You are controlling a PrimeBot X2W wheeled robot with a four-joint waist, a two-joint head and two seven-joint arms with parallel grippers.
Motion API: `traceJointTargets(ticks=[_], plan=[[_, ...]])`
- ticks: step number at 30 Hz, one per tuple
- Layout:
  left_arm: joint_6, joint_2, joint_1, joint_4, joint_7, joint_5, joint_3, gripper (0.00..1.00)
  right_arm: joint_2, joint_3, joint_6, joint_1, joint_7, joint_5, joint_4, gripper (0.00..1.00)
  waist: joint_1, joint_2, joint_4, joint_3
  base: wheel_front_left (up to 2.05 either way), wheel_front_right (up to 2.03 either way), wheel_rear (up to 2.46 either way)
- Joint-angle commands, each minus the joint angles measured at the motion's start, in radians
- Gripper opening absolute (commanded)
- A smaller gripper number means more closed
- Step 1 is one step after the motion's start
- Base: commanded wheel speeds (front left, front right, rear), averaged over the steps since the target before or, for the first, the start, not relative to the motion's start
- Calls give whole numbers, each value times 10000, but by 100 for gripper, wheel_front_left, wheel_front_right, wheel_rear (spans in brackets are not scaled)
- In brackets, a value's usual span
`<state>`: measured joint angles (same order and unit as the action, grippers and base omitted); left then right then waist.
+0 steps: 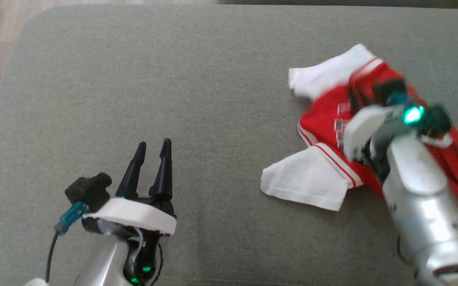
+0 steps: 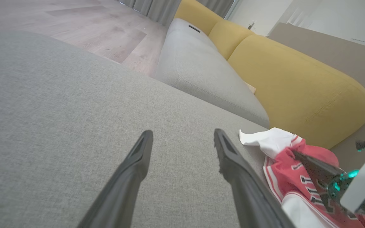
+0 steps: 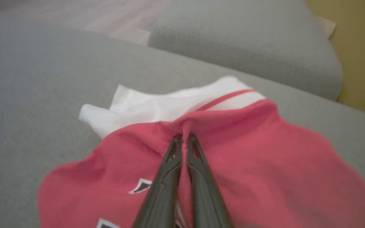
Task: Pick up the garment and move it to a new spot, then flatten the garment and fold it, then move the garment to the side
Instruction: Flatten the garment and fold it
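The garment (image 1: 324, 119) is a red shirt with white sleeves, lying crumpled at the right of a grey cushion. My right gripper (image 3: 184, 137) is shut on a raised pinch of its red cloth, seen close in the right wrist view, where the garment (image 3: 233, 158) spreads around the fingers. From the head view, my right arm covers the shirt's right part. My left gripper (image 1: 153, 149) stands open at the lower left, well clear of the shirt, nothing between its fingers. In the left wrist view, the left gripper (image 2: 182, 139) points over bare cushion, the garment (image 2: 284, 171) to its right.
The grey cushion (image 1: 173, 79) is broad, with free room left of the shirt. Wooden floor (image 2: 90, 28) lies beyond its far edge. A second grey cushion (image 2: 201, 72) and a yellow sofa back (image 2: 296, 82) stand behind.
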<state>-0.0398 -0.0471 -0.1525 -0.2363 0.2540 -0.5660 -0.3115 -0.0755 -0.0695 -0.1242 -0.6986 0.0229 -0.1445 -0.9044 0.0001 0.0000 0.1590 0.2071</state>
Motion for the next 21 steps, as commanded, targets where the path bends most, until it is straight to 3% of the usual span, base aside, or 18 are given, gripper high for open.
traceJointTargets(ticks=[1,7,13,14,15,21], plan=[[-34,-32,-500,300,78,41,281,100,194,-143,-65,-744,-273,-105,395,0,-1,0,76,25,0,0,0],[9,-32,-617,307,78,-168,98,100,217,269,-65,-1984,-1595,-71,486,0,-1,0,473,51,0,0,0],[37,-32,-585,311,78,-240,74,100,-8,962,-65,-2609,-1834,-647,-100,0,-1,0,749,21,0,0,0],[44,-32,-581,314,78,-249,79,100,-59,1034,-65,-2606,-1684,-838,-329,37,-1,0,770,18,0,0,0],[48,-31,-577,313,78,-256,78,100,-61,1079,-65,-2590,-1567,-957,-565,100,-1,0,789,16,0,0,0],[115,-31,-542,343,78,-246,204,100,-64,1385,-65,-2321,-1743,-1477,-1192,100,-1,0,567,-52,0,0,0]])
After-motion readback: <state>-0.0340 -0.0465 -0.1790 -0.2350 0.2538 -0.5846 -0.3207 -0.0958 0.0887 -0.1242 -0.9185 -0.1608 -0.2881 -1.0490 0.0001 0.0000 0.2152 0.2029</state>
